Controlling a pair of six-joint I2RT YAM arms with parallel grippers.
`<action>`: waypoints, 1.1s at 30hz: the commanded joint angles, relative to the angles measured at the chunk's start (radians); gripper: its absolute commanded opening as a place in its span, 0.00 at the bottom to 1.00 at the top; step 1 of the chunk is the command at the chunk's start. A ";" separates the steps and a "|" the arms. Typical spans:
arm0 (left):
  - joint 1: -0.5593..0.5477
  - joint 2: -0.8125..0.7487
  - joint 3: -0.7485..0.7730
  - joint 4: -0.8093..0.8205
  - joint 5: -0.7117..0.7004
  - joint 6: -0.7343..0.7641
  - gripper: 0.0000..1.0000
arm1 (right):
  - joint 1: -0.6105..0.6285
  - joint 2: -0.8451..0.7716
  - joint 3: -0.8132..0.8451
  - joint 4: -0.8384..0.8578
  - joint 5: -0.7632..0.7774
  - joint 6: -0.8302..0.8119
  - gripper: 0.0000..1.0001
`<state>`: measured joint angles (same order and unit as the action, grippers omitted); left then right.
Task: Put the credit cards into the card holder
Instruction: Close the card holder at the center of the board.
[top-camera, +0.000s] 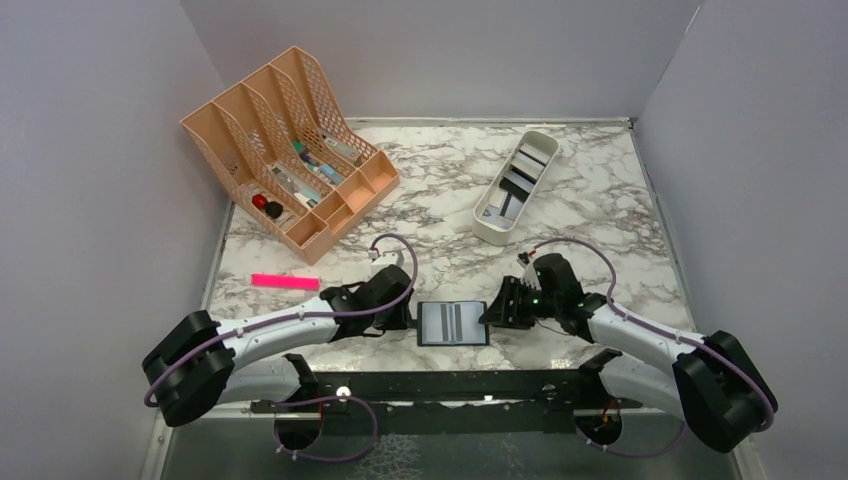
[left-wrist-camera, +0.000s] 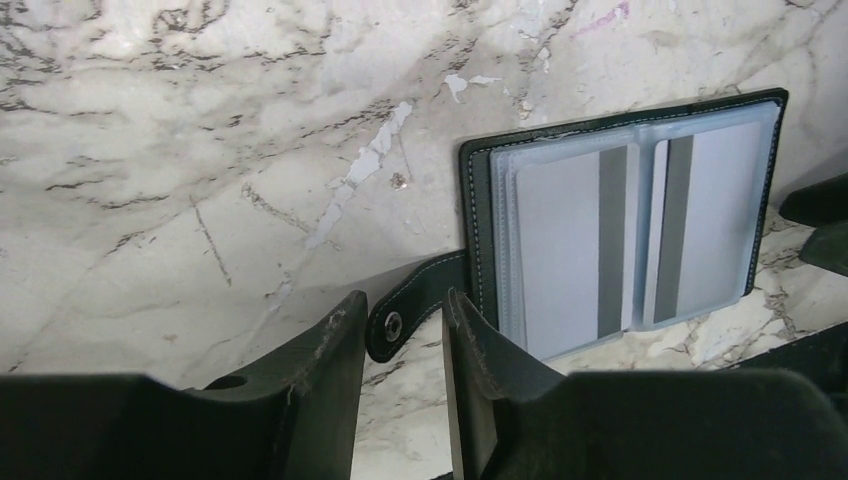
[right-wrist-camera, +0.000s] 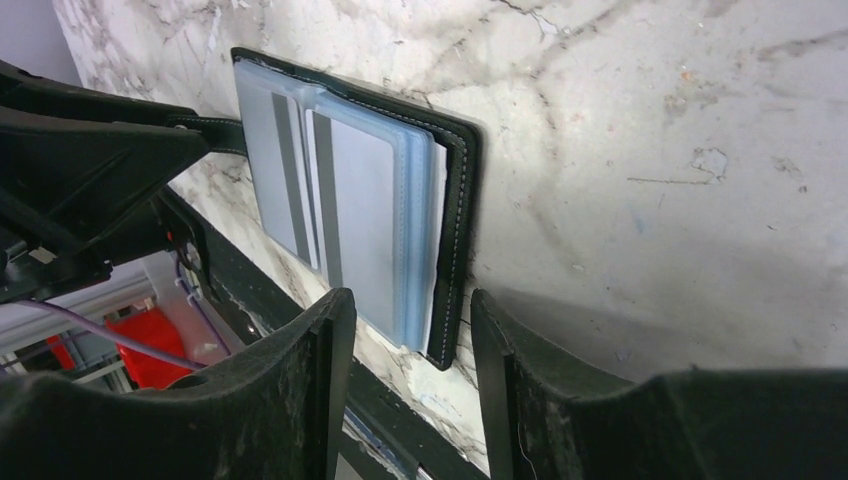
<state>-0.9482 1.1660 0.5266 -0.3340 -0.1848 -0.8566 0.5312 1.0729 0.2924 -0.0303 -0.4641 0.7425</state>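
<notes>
Card holder (top-camera: 453, 323) lies open and flat at the middle of the worktop's (top-camera: 430, 200) near edge, between the two arms. We see two grey credit cards (left-wrist-camera: 565, 250) with dark stripes already in its clear sleeves (right-wrist-camera: 412, 250), one on each side. More cards sit in the white tray (top-camera: 491, 232) toward the far right corner, well apart from the holder. Left end effector (left-wrist-camera: 405, 320) is low at the holder's left edge, jaws apart with a clear gap. The holder's strap (left-wrist-camera: 420, 295), with its snap, lies in that gap. We can't tell if a finger touches it, but nothing is clamped. Right end effector (right-wrist-camera: 410, 310) is at the holder's right edge, jaws also apart. The holder's black corner shows between its fingers and is not pinched. Peach organizer (top-camera: 290, 140) with small items stands at the far left corner. A pink stick (top-camera: 285, 282) lies near the left edge, just beyond the left arm.
</notes>
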 joint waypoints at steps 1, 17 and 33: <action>0.005 0.007 -0.027 0.109 0.059 0.001 0.36 | 0.010 0.015 -0.027 0.049 -0.002 0.044 0.52; 0.005 0.099 -0.070 0.272 0.141 -0.018 0.00 | 0.041 0.039 -0.114 0.366 -0.115 0.250 0.56; 0.005 0.126 -0.073 0.358 0.199 -0.039 0.00 | 0.058 -0.092 -0.143 0.574 -0.140 0.399 0.54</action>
<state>-0.9398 1.2682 0.4614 -0.0441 -0.0486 -0.8783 0.5674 0.9329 0.1265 0.4316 -0.5686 1.1069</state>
